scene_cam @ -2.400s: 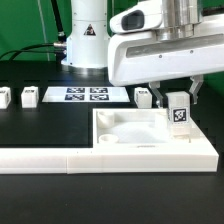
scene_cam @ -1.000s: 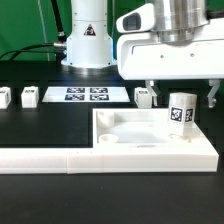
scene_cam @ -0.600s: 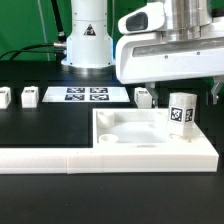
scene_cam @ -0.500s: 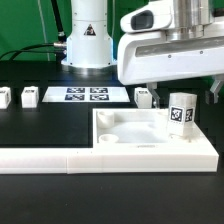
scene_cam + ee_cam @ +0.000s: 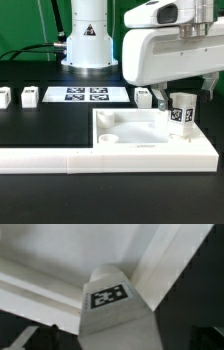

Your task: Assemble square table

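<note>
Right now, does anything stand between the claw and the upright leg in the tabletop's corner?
Nothing visible does. The open claw hangs over the leg, which stands upright in a corner of the square table slab. The wrist view shows the leg alone beneath it.

Background stuff only: everything sits on a matte black table (image 5: 45,125). Toward the back, a bit to the exterior view's left of centre, the marker board (image 5: 85,95) lies flat. It's a thin white sheet with four black-and-white tags in a two-by-two grid. Along the front runs a long white rail (image 5: 40,157), low and chunky, lying flat and well apart from the marker board, with bare black surface between them. Way back on the exterior view's left, thin black cables (image 5: 20,52) cross a green backdrop (image 5: 30,20).
</note>
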`<state>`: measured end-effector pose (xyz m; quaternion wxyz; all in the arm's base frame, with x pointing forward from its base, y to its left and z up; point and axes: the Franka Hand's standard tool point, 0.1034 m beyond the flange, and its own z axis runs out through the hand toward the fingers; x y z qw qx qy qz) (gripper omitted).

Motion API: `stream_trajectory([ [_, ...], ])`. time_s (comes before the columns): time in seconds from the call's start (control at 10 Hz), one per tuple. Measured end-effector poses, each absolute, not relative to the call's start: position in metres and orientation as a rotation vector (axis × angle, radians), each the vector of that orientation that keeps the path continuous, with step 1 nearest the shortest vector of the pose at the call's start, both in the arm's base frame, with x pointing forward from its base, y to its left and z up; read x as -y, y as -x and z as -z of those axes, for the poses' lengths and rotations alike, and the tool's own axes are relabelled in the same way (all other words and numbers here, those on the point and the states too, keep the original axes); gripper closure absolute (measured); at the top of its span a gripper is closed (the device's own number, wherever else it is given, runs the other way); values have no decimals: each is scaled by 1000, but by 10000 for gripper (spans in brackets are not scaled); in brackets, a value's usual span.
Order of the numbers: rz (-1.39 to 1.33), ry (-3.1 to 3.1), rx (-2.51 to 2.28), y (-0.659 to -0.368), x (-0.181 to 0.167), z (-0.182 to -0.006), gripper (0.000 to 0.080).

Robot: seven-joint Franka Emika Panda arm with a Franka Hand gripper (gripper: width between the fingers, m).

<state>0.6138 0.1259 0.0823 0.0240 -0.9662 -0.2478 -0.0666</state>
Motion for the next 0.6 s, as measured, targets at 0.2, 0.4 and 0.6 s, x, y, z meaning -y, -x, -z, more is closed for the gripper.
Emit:
stream_trajectory([
  [0.2,231,2960,891,-613,-127,-80,150],
  [0.4,236,2956,905,-611,-127,-79,274],
  [0.6,235,2959,901,-612,-125,-79,506],
])
